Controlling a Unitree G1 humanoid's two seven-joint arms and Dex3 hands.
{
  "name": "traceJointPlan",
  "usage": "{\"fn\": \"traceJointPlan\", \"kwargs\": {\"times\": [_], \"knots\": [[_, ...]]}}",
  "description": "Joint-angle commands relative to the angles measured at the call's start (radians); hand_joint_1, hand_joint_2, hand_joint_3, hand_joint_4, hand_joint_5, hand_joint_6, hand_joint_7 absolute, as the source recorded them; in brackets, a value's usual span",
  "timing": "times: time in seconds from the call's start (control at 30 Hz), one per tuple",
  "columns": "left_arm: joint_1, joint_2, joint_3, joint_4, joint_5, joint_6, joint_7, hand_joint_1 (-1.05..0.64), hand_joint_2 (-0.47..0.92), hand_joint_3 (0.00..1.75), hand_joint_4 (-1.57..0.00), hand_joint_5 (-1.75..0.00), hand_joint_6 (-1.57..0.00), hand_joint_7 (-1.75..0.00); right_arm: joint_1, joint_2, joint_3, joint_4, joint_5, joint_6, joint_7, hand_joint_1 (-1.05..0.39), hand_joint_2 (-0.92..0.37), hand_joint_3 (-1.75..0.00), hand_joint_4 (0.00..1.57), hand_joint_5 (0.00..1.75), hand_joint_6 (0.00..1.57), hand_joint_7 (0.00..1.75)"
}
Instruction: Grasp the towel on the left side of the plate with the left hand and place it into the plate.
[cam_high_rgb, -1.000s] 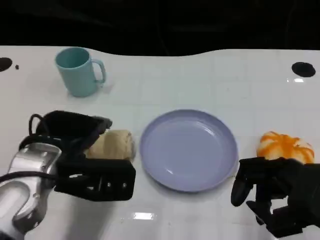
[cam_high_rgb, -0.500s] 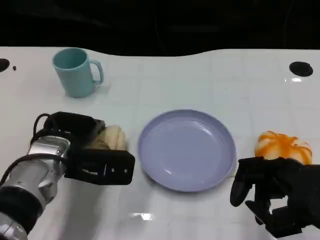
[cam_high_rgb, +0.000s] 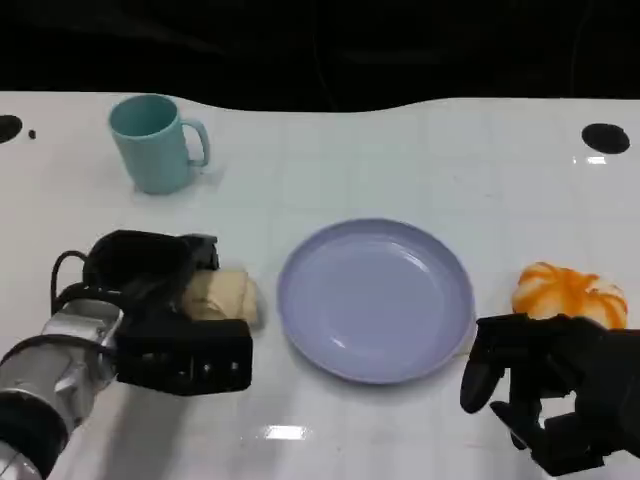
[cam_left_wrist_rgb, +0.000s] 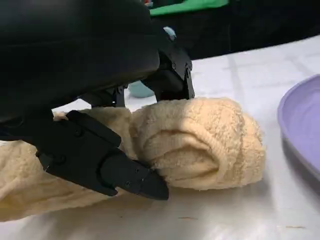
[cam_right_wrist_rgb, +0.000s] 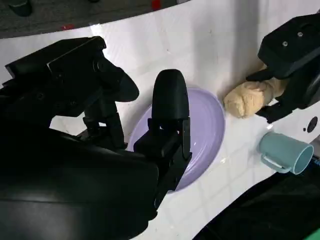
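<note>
Towel (cam_high_rgb: 228, 296): I see my left hand (cam_high_rgb: 165, 310) clasping it near the table's (cam_high_rgb: 400, 150) left edge; right hand (cam_high_rgb: 545, 385) nearly closed, holding nothing.

No readable text, labels, nos. or signs on anything in view.

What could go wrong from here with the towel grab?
1. The left hand grips the rolled towel around its middle; the free ends could sag or unroll on lifting.
2. The towel lies close to the plate, so a low carry might nudge its rim.
3. The mug stands beyond the hand; a wide swing could clip it.
</note>
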Motion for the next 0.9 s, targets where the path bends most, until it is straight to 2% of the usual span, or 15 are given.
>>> {"fn": "traceJointPlan", "kwargs": {"times": [0.03,0.2,0.3,0.43,0.5,0.6,0.67,0.9], "knots": [[0.023,0.043,0.032,-0.046,-0.018,-0.037,0.049,-0.23,0.76,0.62,-0.87,-1.75,-0.57,-1.75,0.000,-0.005,-0.003,-0.017,-0.002,0.024,0.000,0.02,-0.59,-1.05,0.70,1.68,0.69,1.42],[0.049,0.057,0.086,-0.145,-0.051,-0.060,0.067,-0.22,0.73,0.53,-0.86,-1.75,-0.54,-1.75,-0.003,-0.005,-0.001,-0.015,-0.002,0.025,-0.001,0.03,-0.59,-1.05,0.70,1.68,0.69,1.42],[0.066,0.061,0.118,-0.228,-0.067,-0.047,0.054,-0.23,0.78,0.49,-0.87,-1.75,-0.54,-1.75,-0.001,-0.008,-0.001,-0.011,-0.004,0.012,0.000,0.02,-0.58,-1.05,0.70,1.68,0.69,1.42],[0.086,0.051,0.142,-0.347,-0.073,-0.034,0.033,-0.22,0.56,0.97,-0.89,-1.75,-0.62,-1.75,0.000,-0.007,-0.003,-0.011,-0.003,0.017,0.000,0.02,-0.58,-1.05,0.71,1.69,0.69,1.42],[0.092,0.042,0.145,-0.403,-0.071,-0.035,0.025,-0.23,0.49,1.08,-0.91,-1.75,-0.65,-1.75,-0.001,-0.007,-0.003,-0.014,-0.003,0.025,0.001,0.02,-0.58,-1.05,0.70,1.69,0.69,1.42],[0.090,0.018,0.143,-0.488,-0.091,-0.034,-0.034,-0.23,0.48,1.05,-0.91,-1.75,-0.66,-1.75,0.001,-0.009,-0.005,-0.019,-0.001,0.030,0.003,0.02,-0.59,-1.05,0.70,1.70,0.69,1.43],[0.084,0.005,0.132,-0.529,-0.083,-0.029,-0.062,-0.24,0.50,1.02,-0.90,-1.75,-0.66,-1.66,0.002,-0.011,-0.005,-0.021,-0.002,0.029,0.003,0.02,-0.58,-1.05,0.70,1.70,0.69,1.43],[0.070,-0.088,0.091,-0.623,-0.070,0.036,-0.185,-0.23,0.44,1.10,-0.91,-1.75,-0.65,-1.75,0.005,-0.012,-0.006,-0.025,0.001,0.029,0.006,0.03,-0.59,-1.04,0.69,1.71,0.68,1.43]]}}
